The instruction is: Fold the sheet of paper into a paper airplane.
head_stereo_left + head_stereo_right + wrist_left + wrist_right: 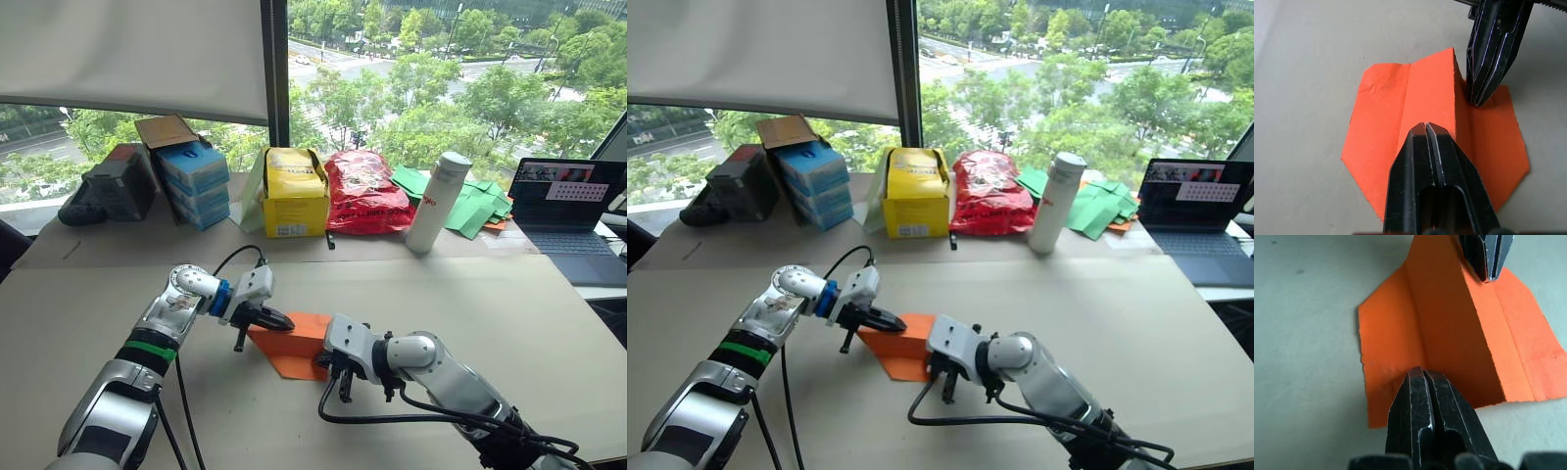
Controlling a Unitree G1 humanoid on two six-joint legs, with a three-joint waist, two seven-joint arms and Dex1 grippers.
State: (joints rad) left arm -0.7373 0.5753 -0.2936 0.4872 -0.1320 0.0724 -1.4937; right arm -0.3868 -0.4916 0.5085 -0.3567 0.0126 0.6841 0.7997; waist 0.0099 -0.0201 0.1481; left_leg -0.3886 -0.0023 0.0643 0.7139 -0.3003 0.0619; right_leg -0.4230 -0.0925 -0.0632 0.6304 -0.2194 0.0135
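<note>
The paper is lying on the table between the two arms, already folded into a pointed wedge with a raised middle ridge and flat wings on either side. The left end effector is closed, its tips pressing down at one end of the ridge; the right end effector is also closed, pushing down at the other end. Judging by this, the right is pinning the fold while the left moves along it so the crease sets and the wings are staying flat. In the head views the arms are covering much of the airplane, so its point is hard to make out, and whether either tip is pinching paper cannot be told.
</note>
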